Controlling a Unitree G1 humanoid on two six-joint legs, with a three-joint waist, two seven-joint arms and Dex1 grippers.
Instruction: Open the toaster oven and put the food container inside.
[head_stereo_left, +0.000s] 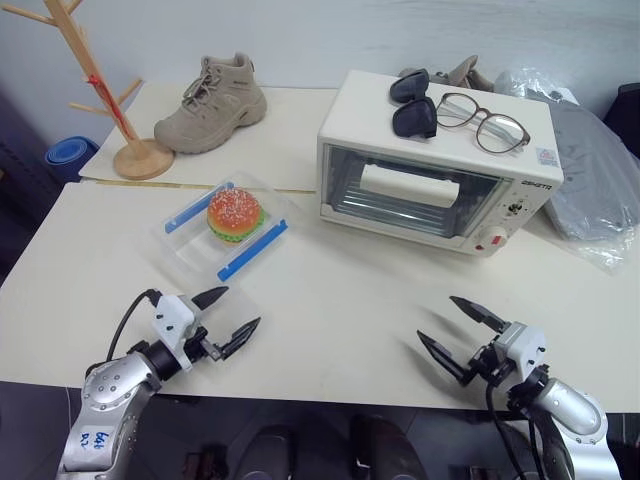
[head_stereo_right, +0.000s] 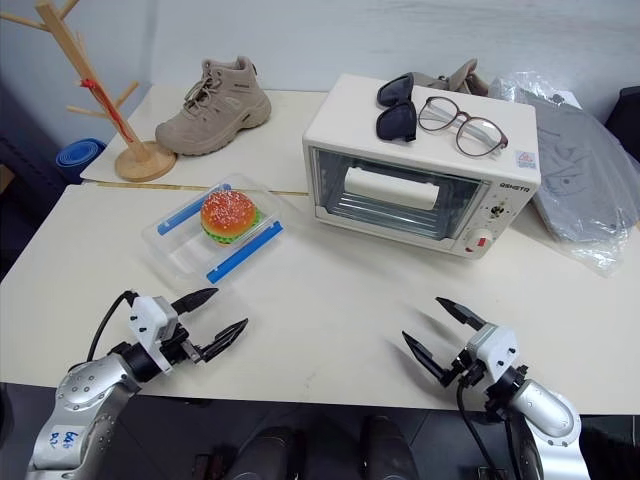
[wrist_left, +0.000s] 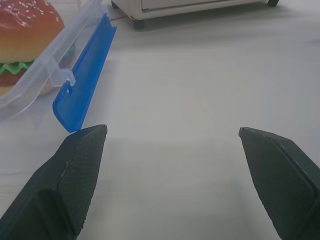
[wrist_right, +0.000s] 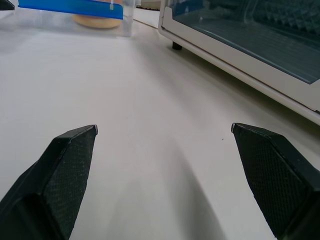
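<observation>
Both grippers hover spread wide over the near table edge, holding nothing.

The oven (head_stereo_left: 432, 175) sits closed at about 1 o'clock on the table (head_stereo_left: 340, 300), with sunglasses (head_stereo_left: 412, 103) and glasses (head_stereo_left: 484, 121) on its top. The food box (head_stereo_left: 222, 229), burger inside, lies at 11 o'clock, close beside the oven. The left gripper (head_stereo_left: 226, 318) waits at 7 o'clock just short of the box, the right gripper (head_stereo_left: 459, 328) at 5 o'clock. A boot (head_stereo_left: 212, 105) stands beyond the box.

Cream-white table (head_stereo_left: 330, 330), second table (head_stereo_left: 290, 130) butted behind it, pale blue-grey wall (head_stereo_left: 300, 35), dark floor (head_stereo_left: 20, 190)
</observation>
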